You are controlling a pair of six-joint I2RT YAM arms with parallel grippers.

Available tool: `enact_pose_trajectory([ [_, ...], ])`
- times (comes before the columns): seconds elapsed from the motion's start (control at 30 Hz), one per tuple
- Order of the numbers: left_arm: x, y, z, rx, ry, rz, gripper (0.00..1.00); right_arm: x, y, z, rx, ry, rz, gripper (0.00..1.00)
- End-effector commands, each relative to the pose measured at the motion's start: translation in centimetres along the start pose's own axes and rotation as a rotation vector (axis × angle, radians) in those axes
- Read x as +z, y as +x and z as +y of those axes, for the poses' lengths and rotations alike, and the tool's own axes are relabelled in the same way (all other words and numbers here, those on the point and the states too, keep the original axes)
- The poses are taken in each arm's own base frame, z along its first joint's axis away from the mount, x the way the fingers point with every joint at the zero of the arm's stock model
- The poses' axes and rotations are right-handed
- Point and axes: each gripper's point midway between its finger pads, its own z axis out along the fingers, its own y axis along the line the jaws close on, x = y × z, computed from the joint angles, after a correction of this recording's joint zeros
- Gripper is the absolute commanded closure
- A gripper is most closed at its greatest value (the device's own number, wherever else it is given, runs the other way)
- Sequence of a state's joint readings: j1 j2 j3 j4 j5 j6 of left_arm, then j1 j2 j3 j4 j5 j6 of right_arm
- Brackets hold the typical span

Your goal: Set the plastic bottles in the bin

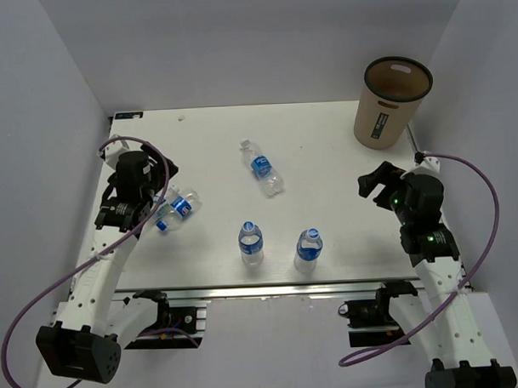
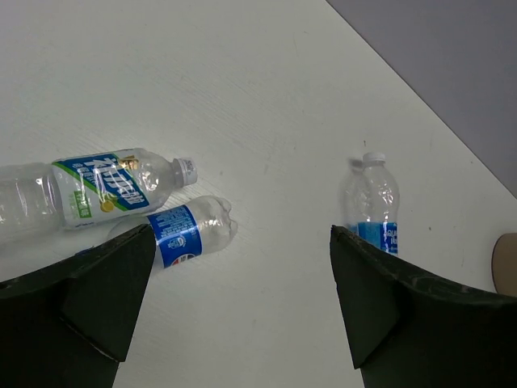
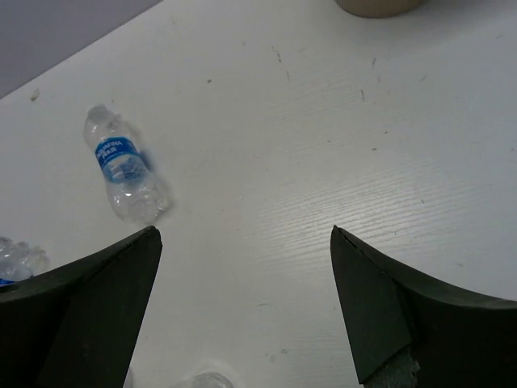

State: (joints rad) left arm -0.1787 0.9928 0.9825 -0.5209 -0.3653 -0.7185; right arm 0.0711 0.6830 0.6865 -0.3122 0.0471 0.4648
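Note:
Two clear bottles with blue caps stand near the front edge: one [image 1: 250,243] and one [image 1: 308,248]. A third bottle [image 1: 262,168] lies mid-table and also shows in the left wrist view [image 2: 373,206] and the right wrist view [image 3: 125,166]. Two more bottles lie side by side at the left, a blue-label one [image 2: 182,232] and a green-and-blue-label one [image 2: 89,187]. My left gripper [image 1: 158,172] is open and empty right beside them [image 2: 241,234]. My right gripper [image 1: 373,183] is open and empty over bare table [image 3: 244,230]. The tan bin [image 1: 392,104] stands at the back right.
White walls close in the table [image 1: 325,141] on the left, back and right. The bin's base [image 3: 376,6] shows at the top of the right wrist view. A standing bottle's cap [image 3: 202,380] shows at its bottom edge.

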Motion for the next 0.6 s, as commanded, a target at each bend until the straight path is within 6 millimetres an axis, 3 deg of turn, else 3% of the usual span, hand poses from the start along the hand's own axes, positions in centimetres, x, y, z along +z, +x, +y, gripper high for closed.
enact_pose_trajectory([
  [0.0,0.2,0.1,-0.6,0.012,0.024,0.011,0.02,-1.0,-2.0,2.2,-0.009,-0.116,-0.09,0.11],
  [0.1,0.5,0.6,-0.9,0.018,0.047,0.027,0.02,-1.6,-1.8,4.0,-0.08,-0.25,-0.123,0.11],
  [0.17,0.7,1.3,-1.1,0.02,0.072,0.04,0.02,-2.0,-1.4,6.4,-0.127,-0.401,-0.113,0.11],
  [0.27,0.9,1.3,-1.7,0.022,0.095,0.044,0.02,-1.6,-0.6,8.9,-0.152,-0.536,0.002,0.11],
  [0.33,0.9,1.0,-1.8,0.023,0.089,0.041,0.02,-0.7,-1.6,11.3,-0.213,-0.608,0.059,0.11],
  [0.37,1.0,1.0,-1.8,0.023,0.092,0.037,0.02,0.5,-2.1,12.8,-0.264,-0.606,0.085,0.11],
  [0.4,1.0,1.0,-1.9,0.021,0.094,0.037,0.02,1.4,-2.9,12.6,-0.288,-0.564,0.08,0.11],
  [0.43,0.9,1.0,-1.9,0.02,0.095,0.036,0.02,1.5,-2.0,14.4,-0.337,-0.58,0.116,0.11],
  [0.47,0.9,1.0,-1.7,0.025,0.091,0.036,0.02,2.8,-1.0,14.6,-0.367,-0.533,0.17,0.11],
  [0.57,0.7,0.8,-1.0,0.027,0.062,0.019,0.02,2.7,0.0,16.5,-0.443,-0.513,0.185,0.11],
])
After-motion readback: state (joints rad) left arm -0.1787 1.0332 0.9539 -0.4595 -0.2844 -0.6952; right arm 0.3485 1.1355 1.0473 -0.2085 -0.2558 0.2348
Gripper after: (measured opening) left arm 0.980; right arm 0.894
